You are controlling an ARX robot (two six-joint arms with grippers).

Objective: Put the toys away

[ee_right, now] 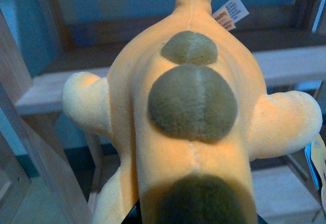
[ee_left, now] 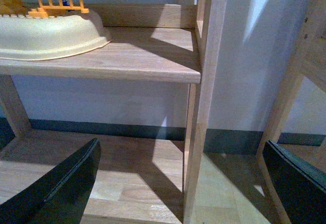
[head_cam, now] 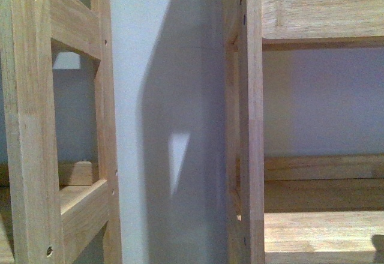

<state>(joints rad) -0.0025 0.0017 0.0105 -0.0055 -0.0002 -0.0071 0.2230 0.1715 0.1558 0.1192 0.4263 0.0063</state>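
Dim, bluish, grainy pictures. A broad shadow crosses the wall (head_cam: 180, 126), broken by a small sunlit patch. The close-up plush animal (ee_right: 191, 117) looks soft-focused.

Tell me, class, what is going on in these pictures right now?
A two-armed robot is tidying toys at some wooden shelves. The right wrist view is filled by an orange-yellow plush animal with olive-green bumps, apparently carried by that arm, though its gripper is hidden. The left gripper is open and empty, in front of a shelf holding a cream tub with other toys. The plush is not yet put away.

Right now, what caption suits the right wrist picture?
Orange-yellow plush animal with olive-green back bumps, seen close up before wooden shelves.
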